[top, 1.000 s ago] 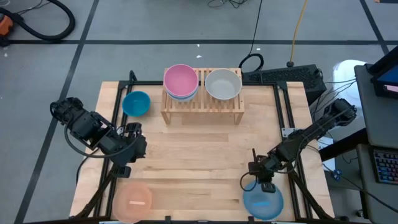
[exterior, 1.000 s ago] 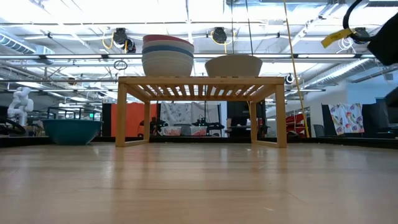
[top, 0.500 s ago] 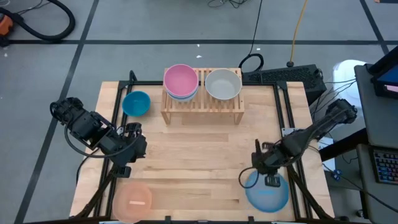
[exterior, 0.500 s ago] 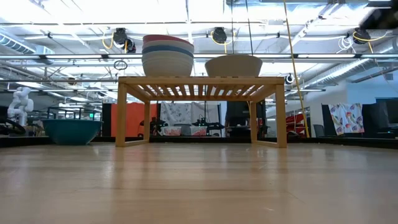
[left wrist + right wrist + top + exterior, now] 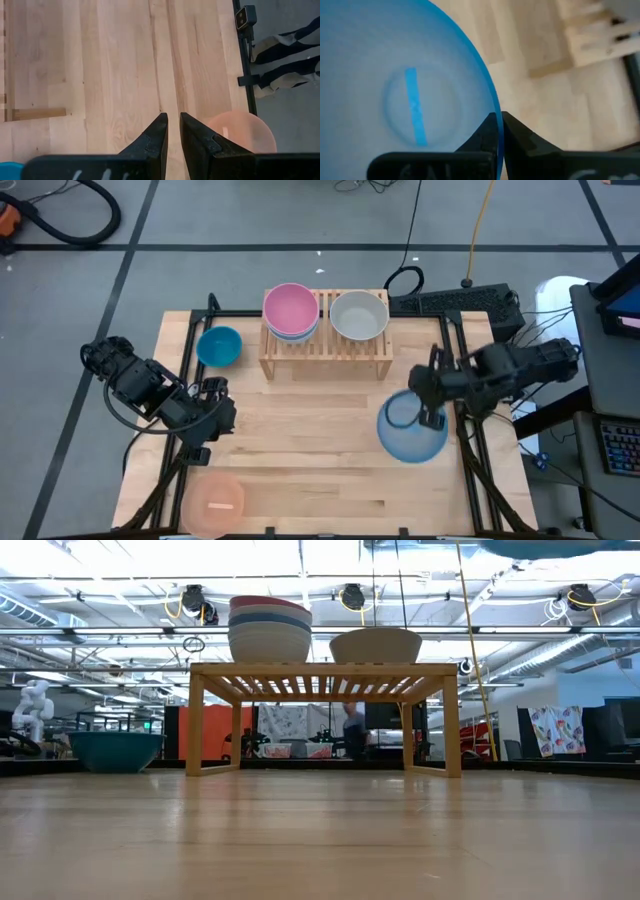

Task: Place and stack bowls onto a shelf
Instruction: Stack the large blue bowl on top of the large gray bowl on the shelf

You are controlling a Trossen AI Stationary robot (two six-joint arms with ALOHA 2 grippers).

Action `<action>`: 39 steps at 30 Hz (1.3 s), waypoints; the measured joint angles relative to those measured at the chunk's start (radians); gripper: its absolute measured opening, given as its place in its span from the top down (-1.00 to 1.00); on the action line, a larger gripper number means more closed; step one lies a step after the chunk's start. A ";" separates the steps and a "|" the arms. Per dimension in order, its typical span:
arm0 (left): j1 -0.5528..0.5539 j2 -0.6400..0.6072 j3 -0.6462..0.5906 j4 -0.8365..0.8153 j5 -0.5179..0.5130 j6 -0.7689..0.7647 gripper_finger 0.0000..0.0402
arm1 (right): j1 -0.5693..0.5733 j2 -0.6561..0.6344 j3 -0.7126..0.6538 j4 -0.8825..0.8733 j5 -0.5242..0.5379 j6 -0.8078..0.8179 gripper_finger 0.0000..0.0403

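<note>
From above, upper centre: slatted light-wood shelf (image 5: 325,348) bears a pink-topped stack of smooth round bowls (image 5: 291,311) and a white bowl (image 5: 359,315). Right hand (image 5: 432,416) pinches the glossy pale-blue bowl (image 5: 410,430) by its rim, centre right. Teal bowl (image 5: 219,346) and translucent peach bowl (image 5: 213,500) remain on the table.
Low view: shelf load confirmed.
Left wrist: left hand (image 5: 173,131) narrowly parted, empty.

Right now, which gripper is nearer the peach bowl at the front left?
Left. The left gripper hangs just behind the peach bowl; the right gripper is across the table, gripping the light blue bowl.

Smooth plastic bowls (image 5: 412,428); matt slatted-wood shelf (image 5: 326,348).
</note>
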 joint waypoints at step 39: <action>0.000 0.001 0.000 0.001 -0.001 -0.115 0.72 | -0.933 0.443 0.574 0.267 -0.217 -0.821 1.00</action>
